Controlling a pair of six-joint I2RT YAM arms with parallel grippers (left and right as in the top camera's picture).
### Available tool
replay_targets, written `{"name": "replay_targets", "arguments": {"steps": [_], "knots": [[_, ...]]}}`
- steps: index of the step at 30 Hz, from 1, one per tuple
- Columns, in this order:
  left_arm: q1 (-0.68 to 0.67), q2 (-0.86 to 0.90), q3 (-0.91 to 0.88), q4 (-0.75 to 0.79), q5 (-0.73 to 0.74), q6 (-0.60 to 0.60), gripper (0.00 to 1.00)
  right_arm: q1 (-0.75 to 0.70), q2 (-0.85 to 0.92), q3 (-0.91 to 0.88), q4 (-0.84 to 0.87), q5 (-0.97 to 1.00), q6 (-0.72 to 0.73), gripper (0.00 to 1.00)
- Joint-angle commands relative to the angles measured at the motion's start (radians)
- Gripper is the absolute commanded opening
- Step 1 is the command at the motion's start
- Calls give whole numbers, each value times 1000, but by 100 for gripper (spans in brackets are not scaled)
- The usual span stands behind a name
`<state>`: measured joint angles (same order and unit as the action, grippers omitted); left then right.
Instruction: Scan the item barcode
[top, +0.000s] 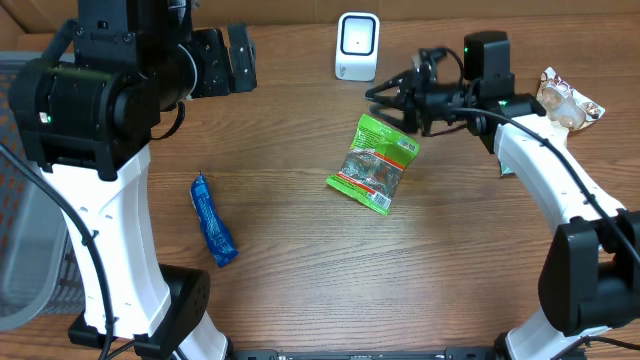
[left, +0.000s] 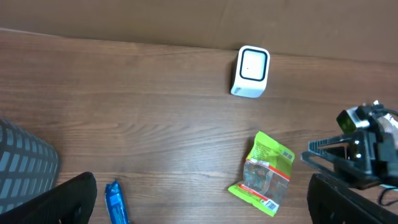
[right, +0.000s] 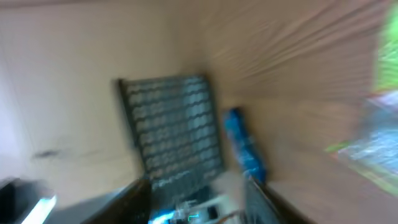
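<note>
green packet (top: 374, 164) lying flat, white scanner (top: 357, 46) nearby

surface: wooden table (top: 300, 250) | backdrop: tan wall (left: 124, 18) | left: grey mesh basket (top: 20, 260)

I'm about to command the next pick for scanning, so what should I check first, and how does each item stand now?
1. Green packet lying flat on the table, free of both claws: ok.
2. Right claw open and empty, beside the packet's top edge: ok.
3. Left claw open, raised away from the items: ok.
4. Scanner upright, nothing in front of it: ok.
5. Barcode side of the packet facing up: ok.
6. Right wrist view sharp enough to guide a grasp: not ok, it is blurred.
</note>
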<state>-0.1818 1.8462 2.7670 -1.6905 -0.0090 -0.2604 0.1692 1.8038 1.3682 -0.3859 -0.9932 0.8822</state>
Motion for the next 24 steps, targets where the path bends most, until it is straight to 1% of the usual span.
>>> {"name": "replay_targets", "arguments": {"steps": [1,2,3,4,6,10,12,14,19,22,24], "knots": [[-2,-2,1,1,-5,-2,100,-4,-25,8,-42,288,-330,79],[-2,-2,1,1,-5,-2,100,-1,-25,8,-50,335,-397,95],[-2,-2,1,1,-5,-2,100,2,-25,9,-83,502,-536,100],[-2,-2,1,1,-5,-2,100,2,-24,9,-97,579,-592,100],[-2,-2,1,1,-5,-2,100,3,-17,9,-107,641,-701,100],[-2,-2,1,1,-5,-2,100,3,13,16,-88,629,-862,100],[-2,-2,1,1,-5,-2,100,3,47,49,-103,616,-940,100],[-2,-2,1,1,-5,-2,100,5,92,103,-147,591,-1022,100],[-2,-2,1,1,-5,-2,100,14,250,285,-326,537,-1209,100],[-2,-2,1,1,-5,-2,100,24,314,346,-408,492,-1281,100],[-2,-2,1,1,-5,-2,100,29,335,350,-430,490,-1313,100]]}}
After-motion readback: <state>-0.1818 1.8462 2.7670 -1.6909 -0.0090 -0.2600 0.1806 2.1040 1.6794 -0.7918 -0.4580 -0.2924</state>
